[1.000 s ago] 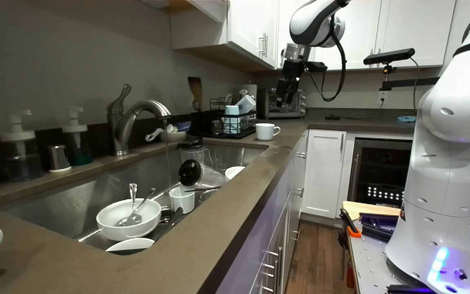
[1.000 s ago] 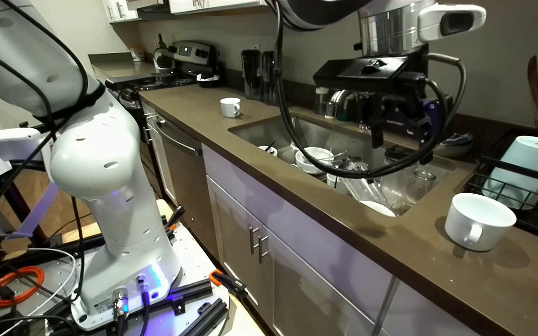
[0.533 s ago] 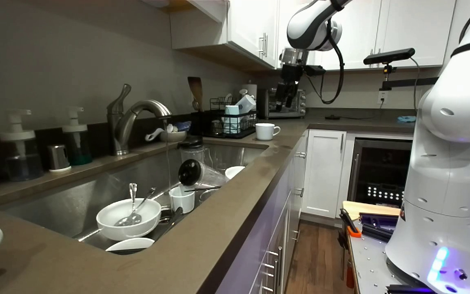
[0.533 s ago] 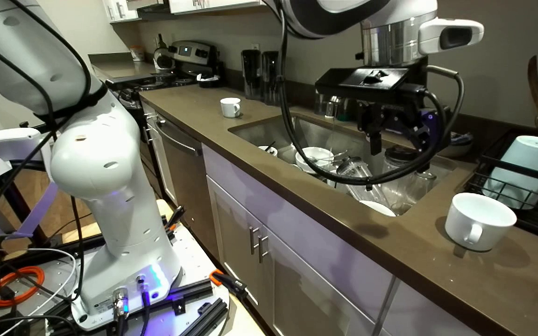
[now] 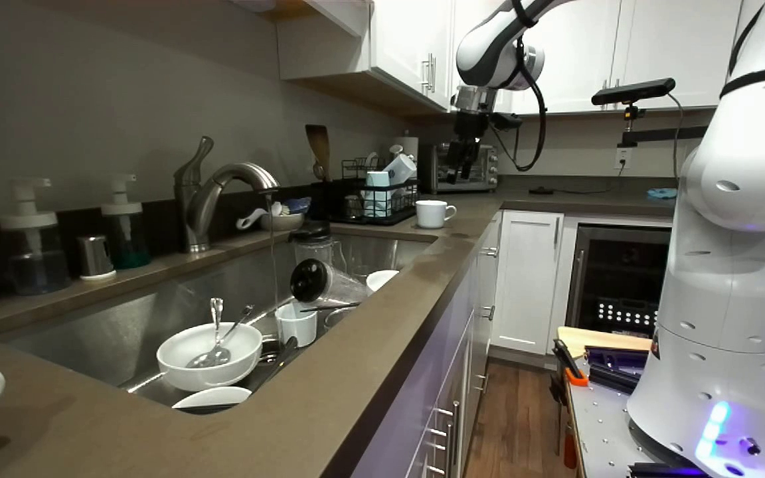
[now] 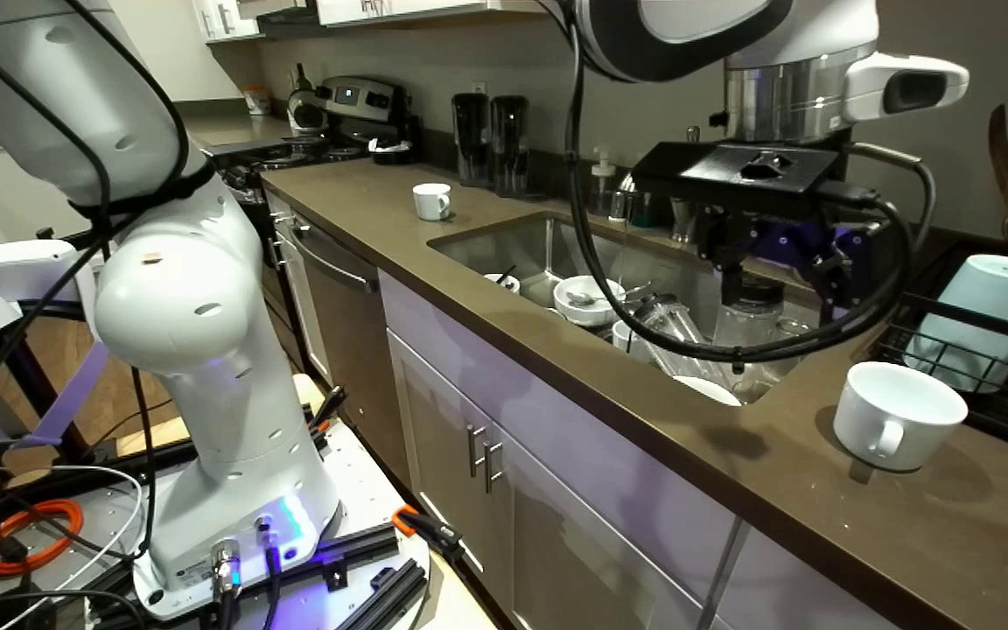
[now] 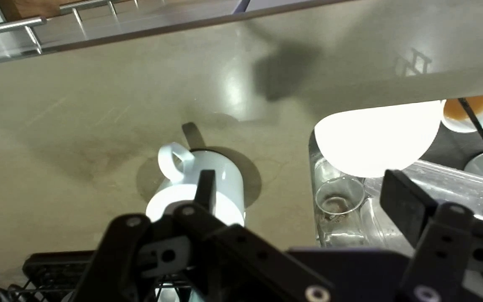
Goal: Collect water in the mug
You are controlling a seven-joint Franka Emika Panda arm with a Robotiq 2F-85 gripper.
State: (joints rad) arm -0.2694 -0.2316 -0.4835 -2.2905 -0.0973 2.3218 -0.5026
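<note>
A white mug (image 5: 431,214) stands upright on the counter beside the sink's end. It also shows in an exterior view (image 6: 885,429) and in the wrist view (image 7: 224,176), where a finger partly covers it. A thin water stream (image 5: 275,259) runs from the faucet (image 5: 243,174) into the sink. My gripper (image 6: 784,297) is open and empty, above the sink end near the mug. In the wrist view my gripper (image 7: 306,193) has its fingers wide apart, one over the mug and one over the sink. A second white mug (image 6: 430,203) stands past the sink's far end.
The sink (image 5: 103,332) holds bowls, a white cup (image 5: 296,323) and clear jars. A black dish rack (image 6: 950,341) with cups stands close to the mug. A cabinet (image 5: 382,40) hangs over the counter. A bowl (image 5: 283,221) sits behind the sink.
My gripper has moved down slightly and along the counter toward the mug by the dish rack. It stays open. The mugs and dishes have not moved.
</note>
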